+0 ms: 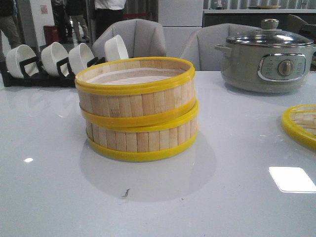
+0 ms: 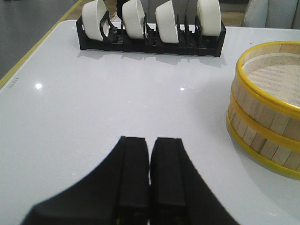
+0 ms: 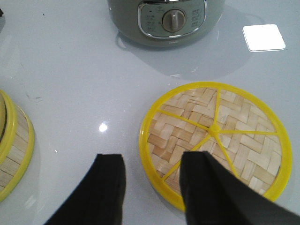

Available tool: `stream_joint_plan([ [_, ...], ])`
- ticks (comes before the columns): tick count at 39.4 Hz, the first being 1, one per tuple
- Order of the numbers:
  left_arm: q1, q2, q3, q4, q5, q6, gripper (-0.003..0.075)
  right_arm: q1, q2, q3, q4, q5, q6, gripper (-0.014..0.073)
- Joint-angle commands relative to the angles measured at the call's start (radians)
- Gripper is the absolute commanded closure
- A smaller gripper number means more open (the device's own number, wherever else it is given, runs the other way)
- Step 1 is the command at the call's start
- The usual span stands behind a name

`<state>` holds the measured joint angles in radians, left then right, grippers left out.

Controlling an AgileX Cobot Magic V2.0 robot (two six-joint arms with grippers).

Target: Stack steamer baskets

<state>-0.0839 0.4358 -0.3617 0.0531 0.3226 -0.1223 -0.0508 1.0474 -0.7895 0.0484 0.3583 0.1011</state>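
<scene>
The left tool [image 2: 150,176] has its black fingers pressed together, holding nothing, above bare bench surface. The right tool [image 3: 152,187] stands with its fingers apart, empty, over the near rim of the flat round woven-bamboo lid with yellow rim and spokes [image 3: 225,136].

The two round steamer baskets of pale upright bamboo slats with yellow plastic rims [image 1: 137,111] sit mid-bench, one on the other, the upper one slightly askew on the lower. They look light and stiff, the rims smooth and probably slippery. A pinch across the wall at the top rim seems the surest hold, with a gentle squeeze, since thin slats could crack.

Only the front view shows the whole stack and its skew. The left wrist view shows the black rack of white bowls [image 2: 150,28] near the far left corner. The right wrist view shows the lid's full face and the grey-green electric pot's dial [image 3: 171,18].
</scene>
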Motion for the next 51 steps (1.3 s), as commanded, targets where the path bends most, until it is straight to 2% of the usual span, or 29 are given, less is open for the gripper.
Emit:
stream_joint_plan([
  [1,0.002,0.004,-0.028,0.001,-0.087,-0.008,0.0636,0.002,-0.011,-0.039,0.000,-0.072,-0.004,0.0202],
  [29,0.002,0.004,-0.028,0.003,-0.085,-0.008,0.0636,0.002,-0.011,-0.039,0.000,-0.060,-0.004,0.0202],
  [51,0.002,0.004,-0.028,0.003,-0.085,-0.008,0.0636,0.002,-0.011,-0.039,0.009,0.078,-0.004,0.0202],
])
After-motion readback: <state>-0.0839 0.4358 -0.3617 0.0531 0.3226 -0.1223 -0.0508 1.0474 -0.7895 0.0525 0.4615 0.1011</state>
